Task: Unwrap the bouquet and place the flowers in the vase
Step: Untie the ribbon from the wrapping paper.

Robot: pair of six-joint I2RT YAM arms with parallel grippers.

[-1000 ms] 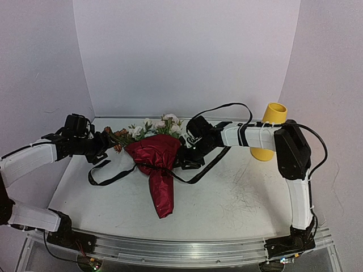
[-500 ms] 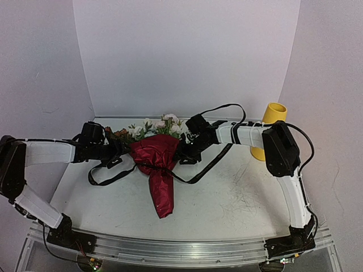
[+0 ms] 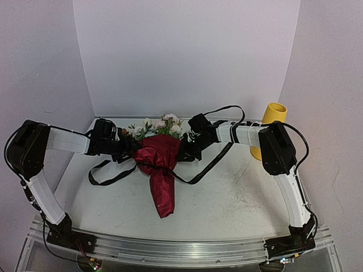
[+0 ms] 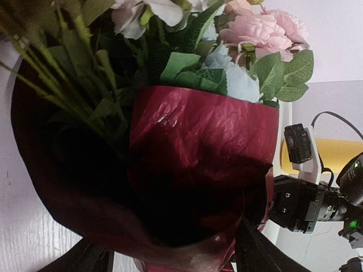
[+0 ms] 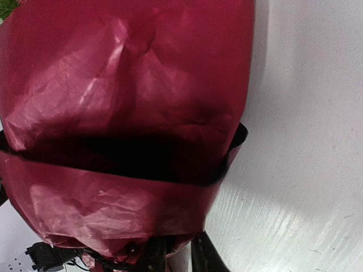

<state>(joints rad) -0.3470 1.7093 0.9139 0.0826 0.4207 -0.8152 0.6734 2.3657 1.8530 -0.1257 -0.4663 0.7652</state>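
While the bouquet of pale roses in crinkled dark red wrap [image 3: 161, 164] lies mid-table, well apart from the mustard-yellow vase [image 3: 271, 127], the left gripper [image 3: 131, 148] stands apart at its collar. Whether the right gripper [image 3: 182, 152] has closed cannot be told. Risk: with the black ribbon [image 3: 108, 175] tied, tugging drags the whole bundle.

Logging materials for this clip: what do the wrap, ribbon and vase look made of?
Wrap: thin glossy film or foil, creases catching light. Ribbon: flat black band, probably fabric or plastic. Vase: matte mustard yellow, no glare; ceramic or plastic, unclear.
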